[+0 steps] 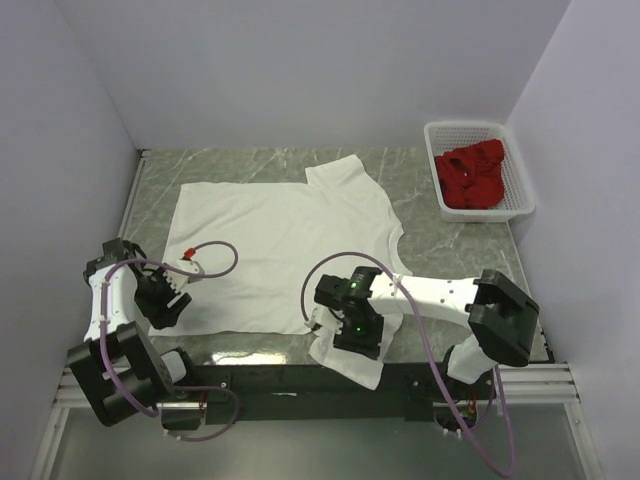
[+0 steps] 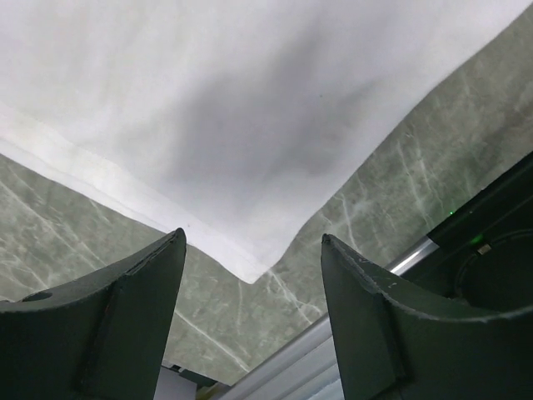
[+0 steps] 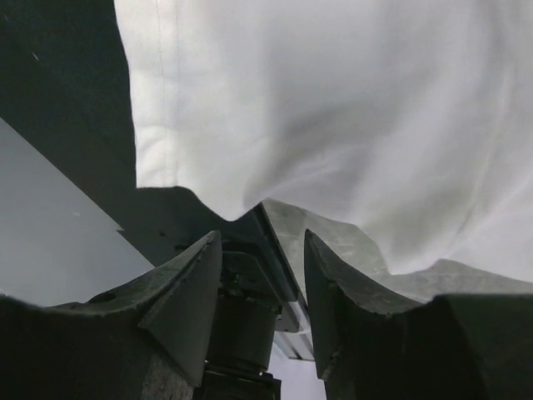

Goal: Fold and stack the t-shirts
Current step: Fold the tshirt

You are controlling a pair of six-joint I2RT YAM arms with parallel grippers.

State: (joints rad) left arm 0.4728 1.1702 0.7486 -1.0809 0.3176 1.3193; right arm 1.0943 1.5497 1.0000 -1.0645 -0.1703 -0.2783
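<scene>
The white t-shirt [image 1: 280, 235] lies spread flat on the marble table [image 1: 450, 245], with one sleeve [image 1: 352, 362] hanging over the near edge. The deep red t-shirt [image 1: 470, 178] lies crumpled in the white basket [image 1: 523, 185] at the back right. My left gripper [image 1: 172, 308] is open and empty just above the shirt's near left hem corner [image 2: 250, 271], which shows between its fingers [image 2: 133, 292]. My right gripper [image 1: 338, 335] is open and empty over the near edge, by the hanging sleeve. In the right wrist view the white cloth [image 3: 333, 108] lies just beyond the open gripper [image 3: 262, 246].
The table's near edge has a metal rail [image 2: 333, 333] and a black frame [image 1: 300, 378]. Both arm bases sit there. White walls close in the left, back and right sides. Bare marble [image 1: 250, 160] shows behind the shirt.
</scene>
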